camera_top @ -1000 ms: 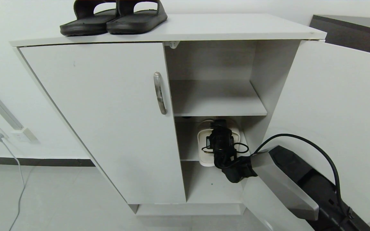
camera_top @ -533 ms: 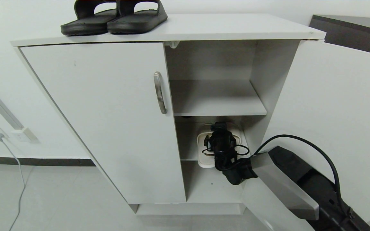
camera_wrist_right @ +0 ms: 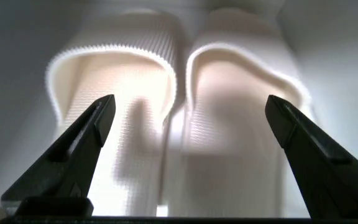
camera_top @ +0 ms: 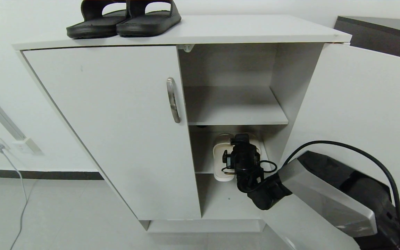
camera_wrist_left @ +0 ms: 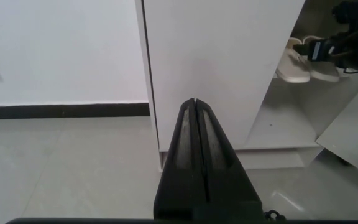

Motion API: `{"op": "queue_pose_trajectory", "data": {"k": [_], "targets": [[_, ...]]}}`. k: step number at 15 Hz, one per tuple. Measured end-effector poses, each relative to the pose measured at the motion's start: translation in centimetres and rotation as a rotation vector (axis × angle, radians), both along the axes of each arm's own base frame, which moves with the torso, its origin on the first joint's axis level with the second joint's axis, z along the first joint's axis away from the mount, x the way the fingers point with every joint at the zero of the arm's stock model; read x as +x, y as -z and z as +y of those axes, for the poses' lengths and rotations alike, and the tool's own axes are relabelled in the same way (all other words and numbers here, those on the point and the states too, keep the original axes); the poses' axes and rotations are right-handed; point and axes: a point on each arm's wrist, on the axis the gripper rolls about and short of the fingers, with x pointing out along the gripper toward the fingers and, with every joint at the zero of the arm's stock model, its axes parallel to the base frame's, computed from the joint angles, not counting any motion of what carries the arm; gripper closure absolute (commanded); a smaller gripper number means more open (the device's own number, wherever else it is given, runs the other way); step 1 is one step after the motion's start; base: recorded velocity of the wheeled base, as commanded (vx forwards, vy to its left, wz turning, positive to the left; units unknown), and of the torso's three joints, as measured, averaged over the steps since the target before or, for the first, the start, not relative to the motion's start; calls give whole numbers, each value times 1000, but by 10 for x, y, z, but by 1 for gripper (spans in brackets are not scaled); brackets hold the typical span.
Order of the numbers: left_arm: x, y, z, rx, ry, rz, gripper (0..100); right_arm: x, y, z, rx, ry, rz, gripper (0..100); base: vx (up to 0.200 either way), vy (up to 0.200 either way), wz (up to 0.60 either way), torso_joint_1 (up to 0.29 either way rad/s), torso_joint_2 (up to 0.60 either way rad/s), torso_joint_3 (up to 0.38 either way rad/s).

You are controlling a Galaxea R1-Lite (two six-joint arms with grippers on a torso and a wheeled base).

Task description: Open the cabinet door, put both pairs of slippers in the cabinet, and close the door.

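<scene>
While the white pair sits shelved, the black pair waits on top

Since the right-hand door [camera_top: 359,114] stands swung wide, the right half of the cabinet [camera_top: 99,132] is open. The white slippers [camera_top: 222,166] lie side by side, touching, on the lower shelf, their near ends sticking out a little past its front edge. From where I stand, the right gripper [camera_wrist_right: 189,102] is just in front of them inside that compartment. Its fingers are spread wide, both slippers show between them, and it holds nothing, which looks to me like a release rather than a grasp. The black slippers [camera_top: 123,21] sit together at the left end of the cabinet's top, above the closed left door, handy for the next pickup. The left gripper [camera_wrist_left: 195,109] hangs low outside, in front of that closed door, fingers pressed together, empty and out of the way.
</scene>
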Motion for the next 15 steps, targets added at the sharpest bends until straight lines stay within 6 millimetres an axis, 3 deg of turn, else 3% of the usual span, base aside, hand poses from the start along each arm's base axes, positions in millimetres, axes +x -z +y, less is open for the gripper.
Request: {"op": "queue_pose_trajectory", "data": {"k": [6,11,15], "targets": [[0,0,0,0,0,0,100,-54,-21,-21,1,-18,35,0,0,0,0,0,0,0],[0,0,0,0,1,0,100,-123,-29,-34,25,-106,132,0,0,0,0,0,0,0],[0,0,0,0,2,0,100,-143,-42,-30,38,-153,121,0,-150,0,0,1,2,-1]]}}
